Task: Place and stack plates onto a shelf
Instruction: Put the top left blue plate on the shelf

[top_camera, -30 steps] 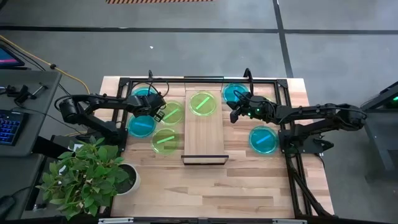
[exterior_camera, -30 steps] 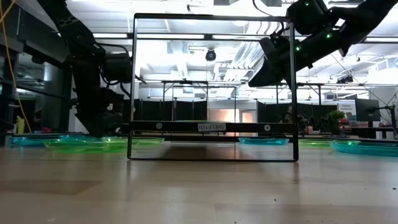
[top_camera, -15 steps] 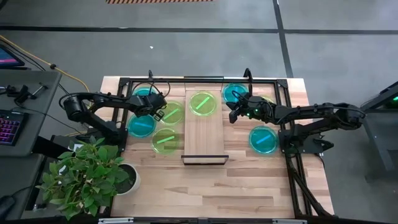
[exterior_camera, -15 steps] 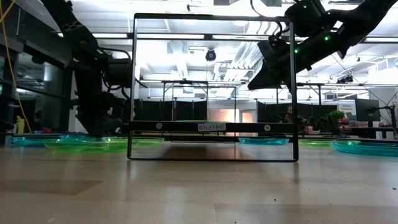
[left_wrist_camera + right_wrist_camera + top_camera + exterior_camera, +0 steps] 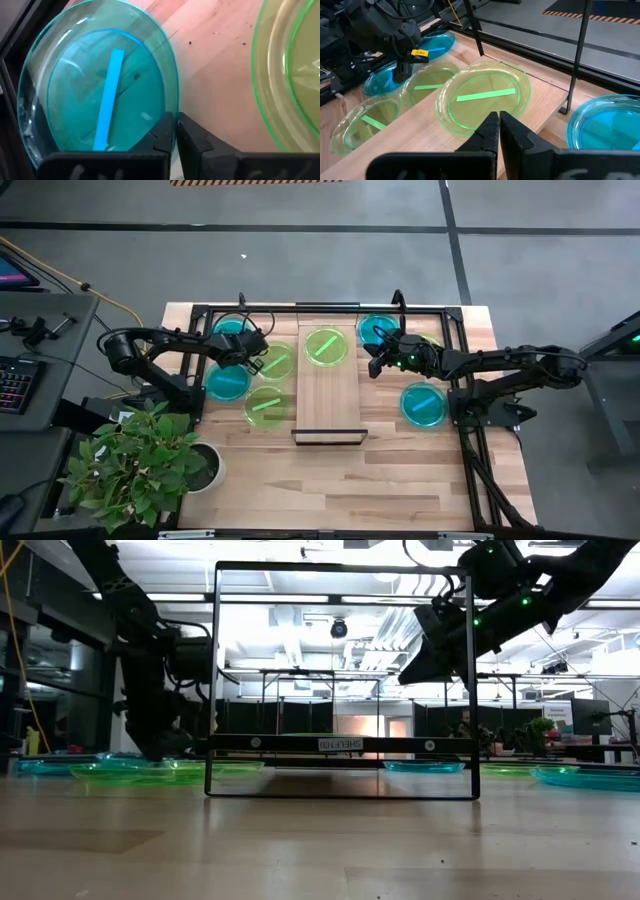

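The shelf (image 5: 328,395) is a narrow light-wood board in a dark frame at the table's middle. A yellow-green plate (image 5: 326,346) lies on its far end. My left gripper (image 5: 249,357) points down at the far right rim of a cyan plate (image 5: 227,382) left of the shelf and is shut on it. My right gripper (image 5: 373,366) is shut and empty. It hangs raised (image 5: 412,666) beside the shelf's far right edge, near that yellow-green plate (image 5: 482,97). My left gripper pinches the cyan plate's rim (image 5: 174,107) between its two fingers, one finger (image 5: 159,134) over the plate's inner side and one outside. The fingers come from above, pointing down. Whether the plate is lifted off the table, I cannot tell.
Two yellow-green plates (image 5: 275,362) (image 5: 265,406) and another cyan plate (image 5: 232,332) lie left of the shelf. Two cyan plates (image 5: 375,330) (image 5: 424,404) lie to its right. A potted plant (image 5: 140,460) stands at the near left corner. A dark frame borders the far side of the table.
My left arm has shifted a little toward the table's right, while its gripper stays at the cyan plate. The plates lie where they were.
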